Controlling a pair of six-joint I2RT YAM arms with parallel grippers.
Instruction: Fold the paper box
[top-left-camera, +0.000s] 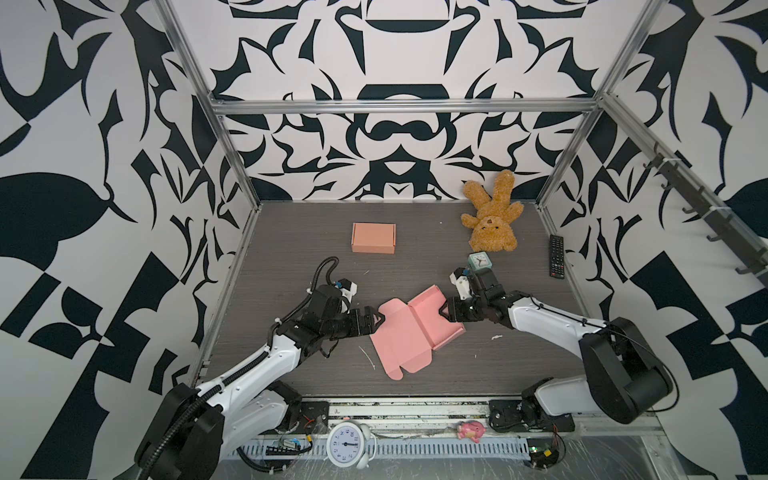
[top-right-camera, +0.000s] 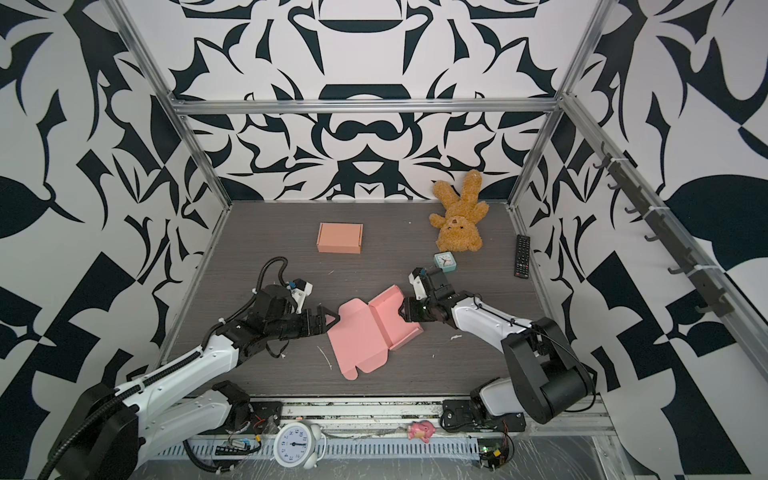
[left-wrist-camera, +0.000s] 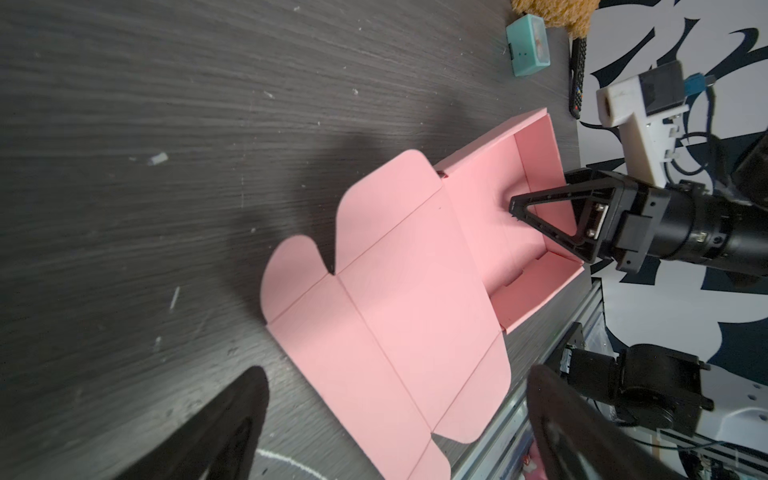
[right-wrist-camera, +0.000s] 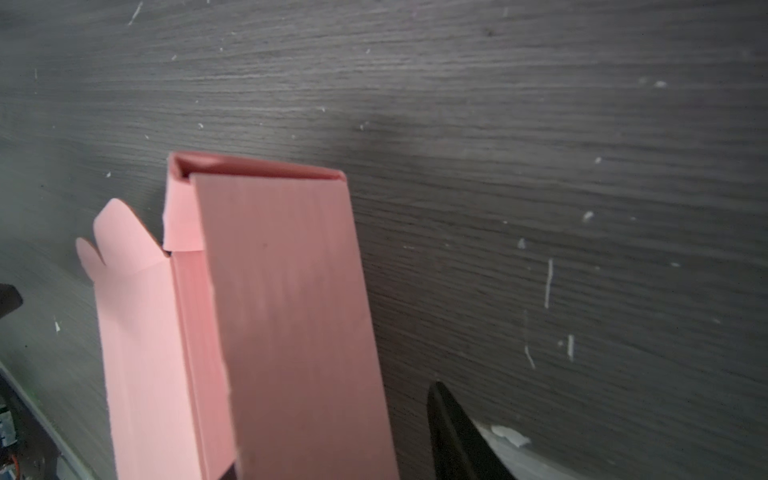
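Near the bench (top-left-camera: 291, 257) middle lies the pink paper box (top-left-camera: 409, 332), tray (top-left-camera: 430, 318) walls up, lid (top-left-camera: 395, 349) flat. My left pincer (top-left-camera: 376, 322) is wide open at the lid edge, the right pincer (top-left-camera: 446, 311) half open astride the right wall. I should pin the tray, then lift the lid along its crease; the card looks thin and matte, with rounded tabs.

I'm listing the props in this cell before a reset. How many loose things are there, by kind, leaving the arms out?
Paper boxes: 2 (pink half-folded box, closed peach box)
Clocks: 2 (teal clock, white alarm clock)
Toys: 2 (teddy bear, pink toy)
Remote controls: 1 (black remote)
Total: 7
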